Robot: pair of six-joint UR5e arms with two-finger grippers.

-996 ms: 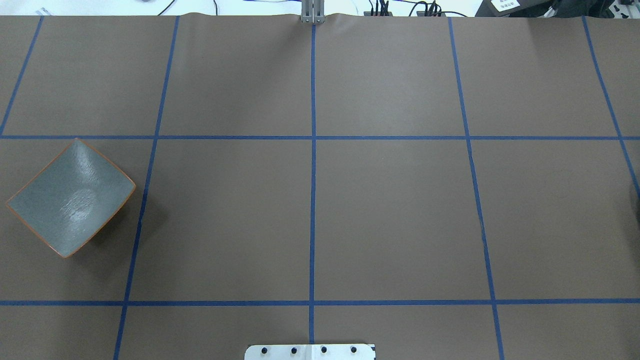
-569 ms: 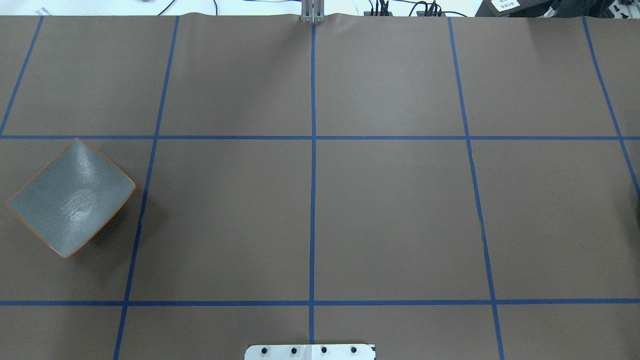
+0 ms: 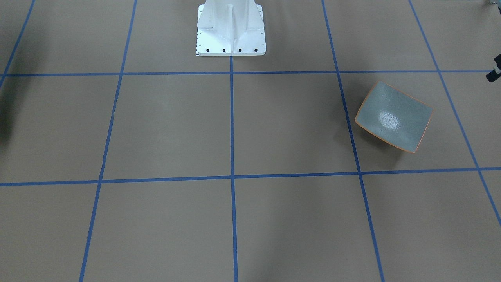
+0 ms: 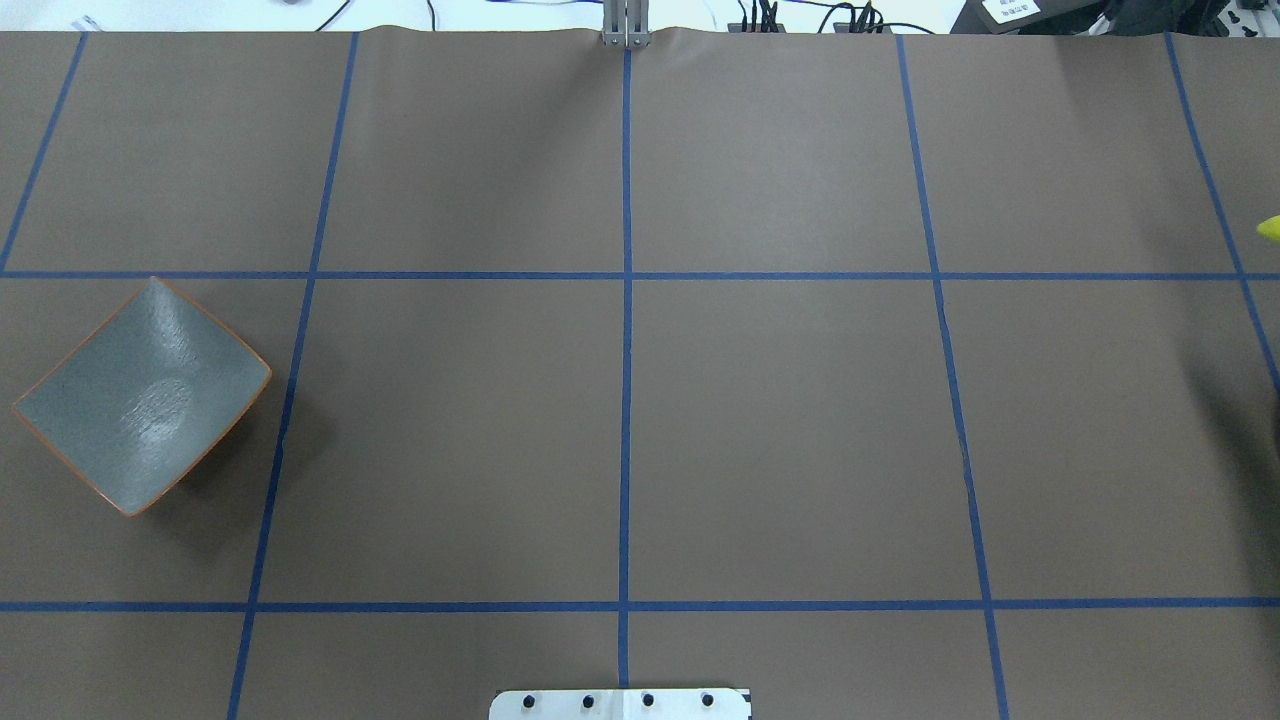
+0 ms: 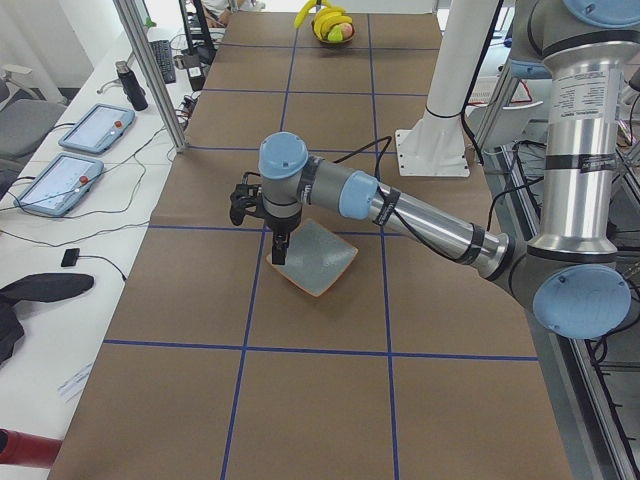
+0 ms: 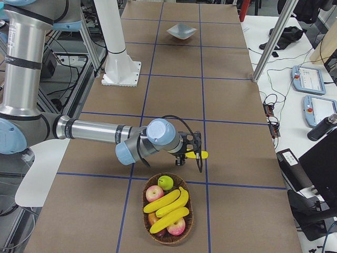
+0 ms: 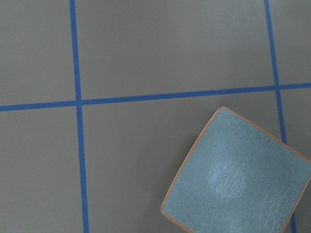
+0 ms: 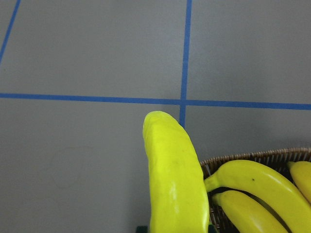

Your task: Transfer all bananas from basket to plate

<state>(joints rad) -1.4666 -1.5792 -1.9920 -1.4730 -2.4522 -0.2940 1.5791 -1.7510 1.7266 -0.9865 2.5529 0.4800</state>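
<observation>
The grey-blue plate [image 4: 140,400] with its orange rim lies empty at the table's left; it also shows in the front view [image 3: 393,117] and the left wrist view [image 7: 238,179]. My left gripper [image 5: 278,253] hangs just above the plate [image 5: 318,262]; I cannot tell if it is open or shut. My right gripper [image 6: 190,154] holds one yellow banana [image 8: 175,184] in the air beside the basket [image 6: 167,232]. Its tip [image 4: 1271,228] pokes in at the overhead view's right edge. Three bananas [image 6: 167,206] lie in the basket.
The wicker basket also holds red apples [image 6: 154,193] and a green apple [image 6: 165,182]. The white robot base [image 3: 231,29] stands at the table's near middle. Blue tape lines grid the brown table. An aluminium post [image 5: 150,70] stands at the far edge.
A yellow banana tip has come into the overhead view at its right edge, where only a dark shadow showed before. The plate has not moved.
</observation>
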